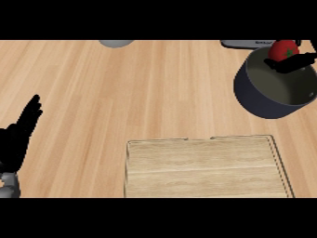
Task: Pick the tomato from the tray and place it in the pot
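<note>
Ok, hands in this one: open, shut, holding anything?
Left hand: open, fingers straight, resting at the left edge, holding nothing.
Right hand: shut on the tomato, above the pot.

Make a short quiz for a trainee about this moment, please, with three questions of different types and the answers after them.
1. True or false: the tomato still lies on the tray.
2. Multiple choice: where is the right hand? A) flat on the tray; B) over the pot, fingers curled round the tomato; C) at the view's left edge.
3. Short answer: what is the left hand doing?

Key
1. False: the tomato is held above the pot's far rim, and nothing lies on the tray.
2. B.
3. It rests open at the view's left edge, fingers up, holding nothing.
</note>
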Robot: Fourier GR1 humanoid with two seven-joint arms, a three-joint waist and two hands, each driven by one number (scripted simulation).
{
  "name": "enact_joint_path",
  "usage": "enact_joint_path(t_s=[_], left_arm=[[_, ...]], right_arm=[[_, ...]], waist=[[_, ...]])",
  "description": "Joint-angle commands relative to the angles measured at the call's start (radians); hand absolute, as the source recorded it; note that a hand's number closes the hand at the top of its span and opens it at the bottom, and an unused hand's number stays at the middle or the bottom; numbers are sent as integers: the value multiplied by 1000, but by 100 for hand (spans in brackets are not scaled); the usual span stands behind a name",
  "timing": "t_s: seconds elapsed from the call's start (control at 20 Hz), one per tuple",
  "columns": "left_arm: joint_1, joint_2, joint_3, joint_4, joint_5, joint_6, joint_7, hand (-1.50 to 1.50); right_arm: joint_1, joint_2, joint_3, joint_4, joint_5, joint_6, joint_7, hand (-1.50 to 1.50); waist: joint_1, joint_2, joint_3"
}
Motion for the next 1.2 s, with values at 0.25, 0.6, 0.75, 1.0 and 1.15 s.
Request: enact_joint_path(t_s=[0.25,0.6,0.75,1.0,1.15], left_arm=[[25,-28,-21,-27,-27,22,-11,0],[19,13,16,-41,11,-21,25,0],[18,13,32,-12,20,-20,5,0],[23,-1,21,-29,-6,0,2,0],[21,-24,2,-16,-10,0,-1,0]], right_arm=[[-82,15,-87,276,-60,27,-154,-150],[-135,22,-241,282,-224,84,-259,-150],[-109,56,-331,298,-320,83,-290,-150],[-166,-73,-370,345,-369,275,-208,-150],[-161,-147,-370,372,-374,392,-185,-150]], waist=[[11,6,2],[-3,-3,2],[-14,-3,2],[-19,-6,0],[-16,-2,0]])
